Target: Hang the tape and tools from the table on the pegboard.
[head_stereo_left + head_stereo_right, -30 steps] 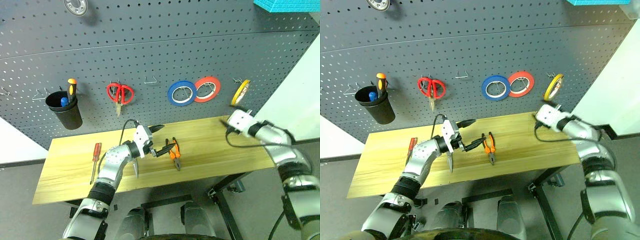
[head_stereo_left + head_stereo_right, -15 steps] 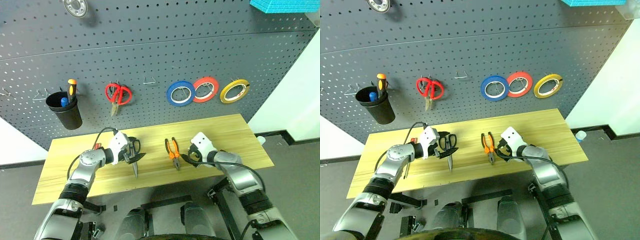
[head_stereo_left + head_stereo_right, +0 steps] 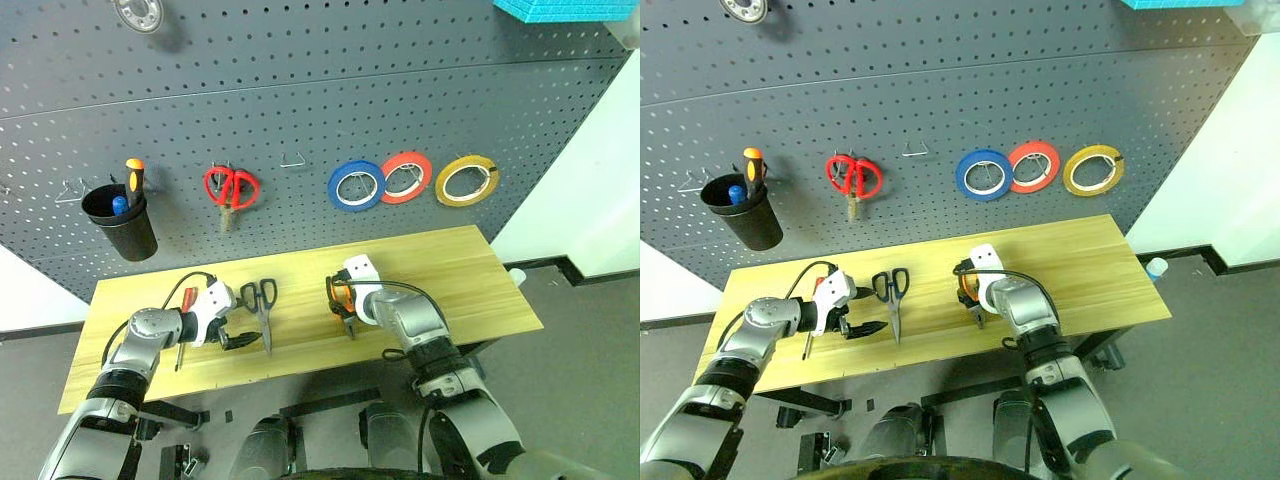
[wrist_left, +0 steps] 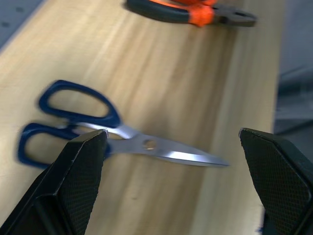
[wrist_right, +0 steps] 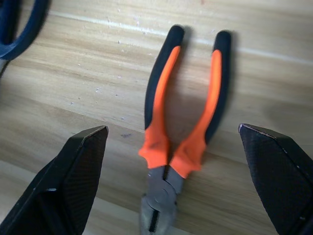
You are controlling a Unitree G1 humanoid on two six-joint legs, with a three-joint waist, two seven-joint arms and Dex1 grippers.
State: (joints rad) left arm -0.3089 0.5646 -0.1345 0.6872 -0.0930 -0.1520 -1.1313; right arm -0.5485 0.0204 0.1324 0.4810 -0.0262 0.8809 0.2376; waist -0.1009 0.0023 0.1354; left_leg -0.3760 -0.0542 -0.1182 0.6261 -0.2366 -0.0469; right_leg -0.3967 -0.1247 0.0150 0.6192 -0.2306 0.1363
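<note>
Lying flat on the worktop (image 3: 470, 275), the pliers (image 5: 183, 132) look heavy and rigid, their rubbery orange-and-black handles offering the surest hold; the steel nose would likely slip. The right gripper (image 5: 176, 196) hangs just above them, fingers spread wide and empty. Beside them the scissors (image 4: 98, 132) lie closed, stiff and thin; the loops suit a hook, so gripping near the pivot seems best. The left gripper (image 4: 171, 196) hovers near them, fingers wide, empty. The yellow tape (image 3: 465, 181) hangs on the pegboard (image 3: 300, 80).
</note>
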